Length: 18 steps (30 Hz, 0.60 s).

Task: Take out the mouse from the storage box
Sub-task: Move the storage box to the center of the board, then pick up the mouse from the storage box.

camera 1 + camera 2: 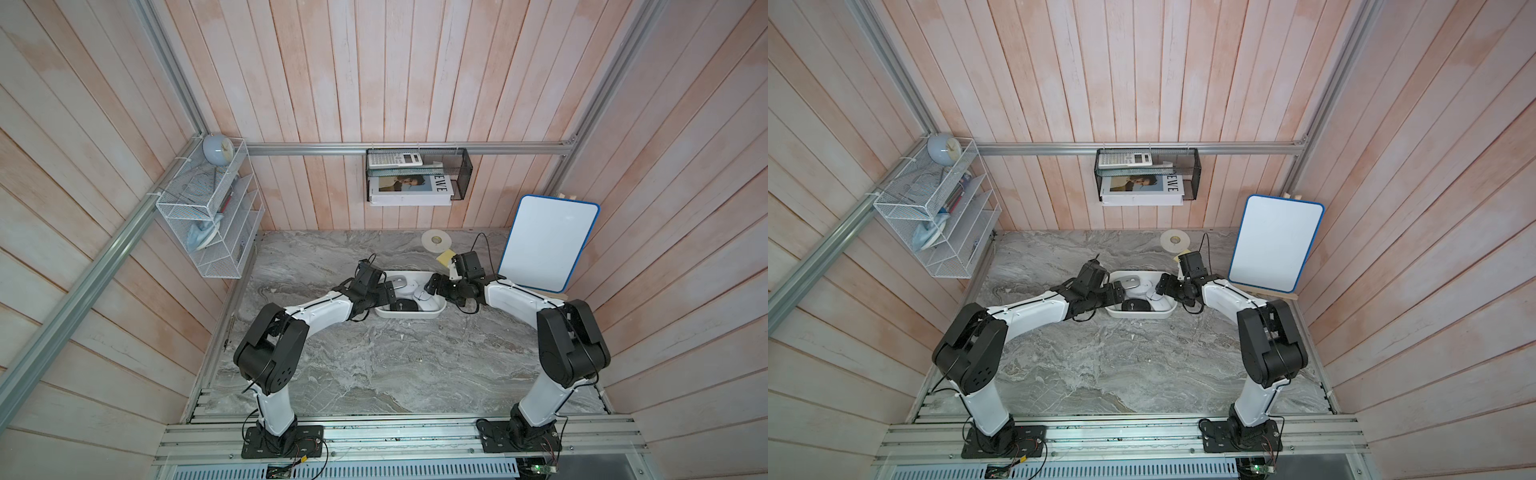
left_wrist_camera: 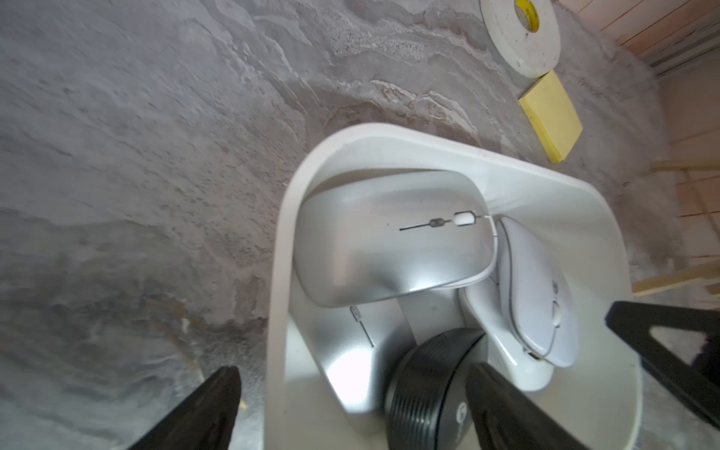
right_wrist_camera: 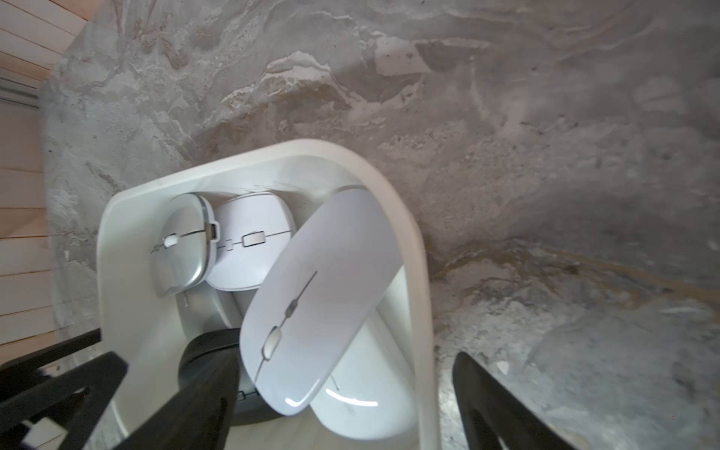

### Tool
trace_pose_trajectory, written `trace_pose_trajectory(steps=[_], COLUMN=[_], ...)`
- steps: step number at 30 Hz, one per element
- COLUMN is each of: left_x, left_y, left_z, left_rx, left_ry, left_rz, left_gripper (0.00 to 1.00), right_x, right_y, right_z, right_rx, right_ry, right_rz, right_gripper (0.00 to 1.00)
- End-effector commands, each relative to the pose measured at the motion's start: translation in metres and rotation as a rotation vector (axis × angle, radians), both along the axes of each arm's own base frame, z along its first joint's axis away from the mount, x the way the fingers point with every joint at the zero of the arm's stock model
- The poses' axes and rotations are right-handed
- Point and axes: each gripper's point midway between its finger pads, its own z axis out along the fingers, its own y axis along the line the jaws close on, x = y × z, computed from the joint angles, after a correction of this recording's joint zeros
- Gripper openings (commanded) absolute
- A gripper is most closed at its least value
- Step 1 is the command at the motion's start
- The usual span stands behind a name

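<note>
The storage box [image 1: 409, 314] [image 1: 1138, 314] is a white tub in the middle of the table, and it holds several mice. In the left wrist view a silver mouse [image 2: 389, 241], a white mouse [image 2: 533, 296] and a black mouse [image 2: 428, 382] lie inside it. My left gripper [image 2: 354, 385] [image 1: 388, 291] is open and straddles the box's left rim [image 2: 280, 233], one finger outside and one over the black mouse. My right gripper [image 3: 343, 374] [image 1: 430, 284] is open across the right rim [image 3: 413, 249]. A tilted white mouse [image 3: 323, 296] lies between its fingers.
A roll of tape [image 1: 436, 241] and a yellow note pad [image 1: 444, 257] lie behind the box. A whiteboard [image 1: 548, 243] leans at the back right. A white wire rack [image 1: 208, 216] and a black mesh basket [image 1: 417, 174] hang on the walls.
</note>
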Motion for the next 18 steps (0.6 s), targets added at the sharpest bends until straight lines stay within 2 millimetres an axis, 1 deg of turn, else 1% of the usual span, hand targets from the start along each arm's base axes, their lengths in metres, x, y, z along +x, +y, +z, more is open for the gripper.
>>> trace_pose_trajectory(steps=[1,2,3,4,6,8,12,18], left_x=[0.013,0.015,0.015,0.014,0.009,0.003,0.006,0.015], left_y=[0.031,0.030,0.027,0.020,0.004,-0.011,-0.022,-0.028], left_z=[0.034,0.042,0.045,0.051,0.057,0.055,0.048,0.021], left_rx=[0.218,0.253,0.279,0.291,0.303,0.306,0.333,0.422], left_ry=[-0.093,-0.109,-0.115,-0.124,-0.132,-0.118,-0.074,0.023], left_rz=[-0.044,-0.089,-0.135,-0.195,-0.301,-0.403,-0.494,-0.591], left_gripper=[0.97,0.97,0.97,0.97,0.97,0.97,0.97,0.97], right_x=[-0.013,-0.017,-0.021,-0.024,-0.031,-0.038,-0.050,-0.064], right_y=[-0.027,-0.029,-0.031,-0.033,-0.035,-0.036,-0.038,-0.039], right_z=[0.008,0.009,0.010,0.011,0.012,0.014,0.016,0.016], right_rx=[-0.120,-0.130,-0.136,-0.140,-0.146,-0.140,-0.130,-0.124], right_ry=[-0.020,-0.027,-0.030,-0.035,-0.039,-0.043,-0.054,-0.060], right_rz=[-0.002,0.004,0.009,0.014,0.015,0.019,0.024,0.042], right_gripper=[0.90,0.90,0.90,0.90,0.90,0.90,0.90,0.91])
